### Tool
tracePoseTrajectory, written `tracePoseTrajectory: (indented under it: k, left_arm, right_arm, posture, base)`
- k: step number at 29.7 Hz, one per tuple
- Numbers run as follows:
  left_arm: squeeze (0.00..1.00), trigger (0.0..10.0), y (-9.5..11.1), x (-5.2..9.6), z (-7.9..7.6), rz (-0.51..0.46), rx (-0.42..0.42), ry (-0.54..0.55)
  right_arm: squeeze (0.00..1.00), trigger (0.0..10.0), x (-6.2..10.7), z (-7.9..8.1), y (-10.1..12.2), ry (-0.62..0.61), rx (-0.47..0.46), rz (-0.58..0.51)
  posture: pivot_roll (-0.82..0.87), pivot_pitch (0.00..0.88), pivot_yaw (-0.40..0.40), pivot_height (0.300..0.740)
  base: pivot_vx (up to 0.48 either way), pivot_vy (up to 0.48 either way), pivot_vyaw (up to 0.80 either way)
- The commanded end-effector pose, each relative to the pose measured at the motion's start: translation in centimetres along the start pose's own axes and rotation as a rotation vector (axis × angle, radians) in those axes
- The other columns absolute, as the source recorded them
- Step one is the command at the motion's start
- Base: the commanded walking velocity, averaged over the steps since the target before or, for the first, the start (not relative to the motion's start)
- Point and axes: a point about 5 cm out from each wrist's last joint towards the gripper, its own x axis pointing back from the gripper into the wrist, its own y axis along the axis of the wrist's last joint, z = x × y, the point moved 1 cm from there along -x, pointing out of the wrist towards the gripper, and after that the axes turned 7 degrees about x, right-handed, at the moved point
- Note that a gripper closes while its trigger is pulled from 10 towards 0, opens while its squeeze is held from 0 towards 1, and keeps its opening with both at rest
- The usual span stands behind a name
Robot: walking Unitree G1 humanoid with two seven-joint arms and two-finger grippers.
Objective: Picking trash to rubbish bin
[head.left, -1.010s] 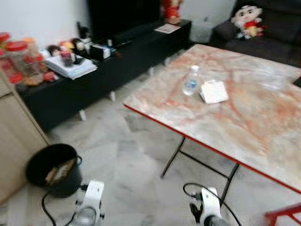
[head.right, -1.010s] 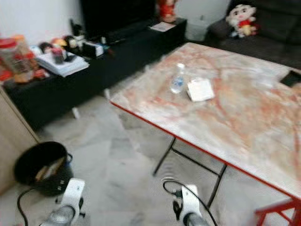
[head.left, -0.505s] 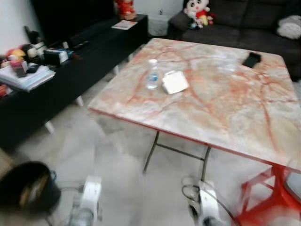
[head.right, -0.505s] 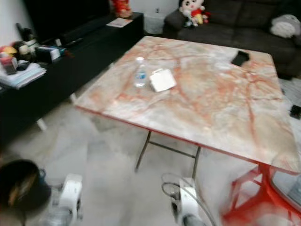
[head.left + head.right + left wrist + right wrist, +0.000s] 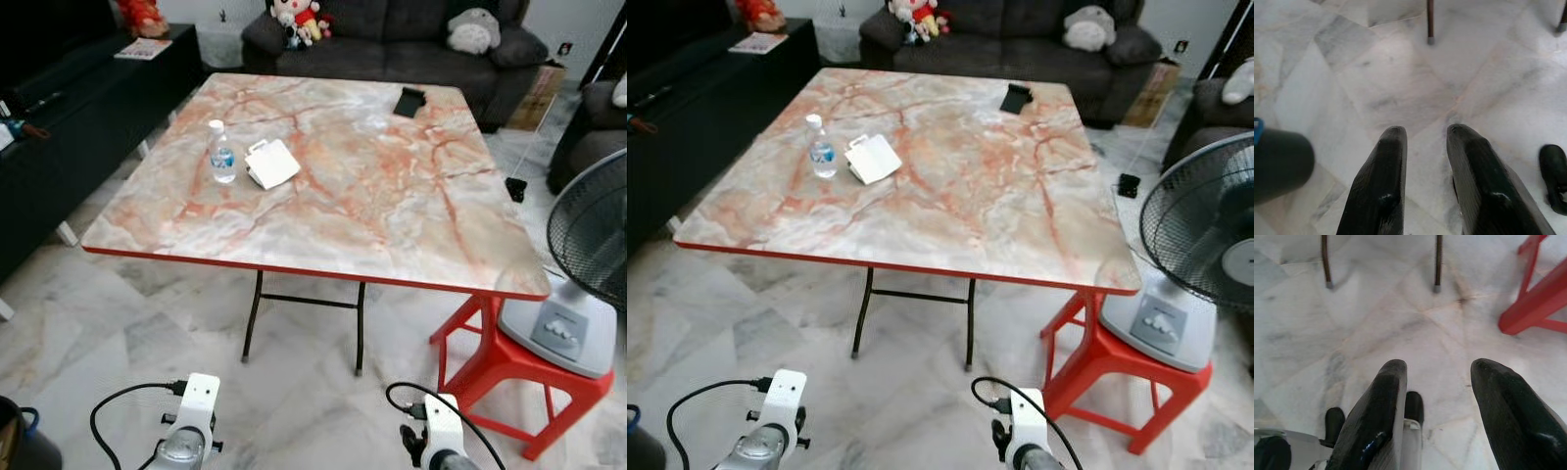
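A clear plastic bottle (image 5: 222,153) with a blue label stands on the marble-topped table (image 5: 392,225), towards its left side. A white folded paper item (image 5: 272,164) lies right beside it. The black rubbish bin (image 5: 1278,164) stands on the floor by my left side; its rim shows at the lower left corner (image 5: 18,443) of the left eye view. Both arms hang low in front of the table. My left gripper (image 5: 1425,139) is open over bare floor with nothing between its fingers. My right gripper (image 5: 1437,369) is open wider, also holding nothing.
A black flat object (image 5: 409,101) lies at the table's far edge. A standing fan (image 5: 588,245) rests on a red stool (image 5: 495,367) to the right. A dark sofa (image 5: 392,44) with plush toys is behind, and a black cabinet (image 5: 59,127) on the left. Marble floor lies ahead.
The camera has swung to the right: the table is now centred, the bin has slid to the lower left corner, and the fan and stool have come into view. The arms still hang.
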Motion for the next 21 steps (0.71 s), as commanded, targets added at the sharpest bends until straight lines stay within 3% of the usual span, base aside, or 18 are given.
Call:
tracePoseTrajectory:
  k: [1, 21]
  left_arm:
    - [0.00, 10.0, -0.32, 0.06, 0.27, 0.009, 0.010, 0.006]
    - [0.00, 10.0, -0.53, 0.11, 0.20, 0.016, 0.011, 0.006]
  right_arm:
    - [0.00, 10.0, -0.11, 0.05, 0.50, -0.001, -0.005, -0.015]
    - [0.00, 10.0, -0.14, 0.18, 0.57, 0.000, -0.002, -0.016]
  posture:
    - [0.03, 0.041, -0.012, 0.740]
    - [0.03, 0.037, -0.011, 0.740]
  base:
    - [0.000, 0.000, 0.00]
    - [0.000, 0.000, 0.00]
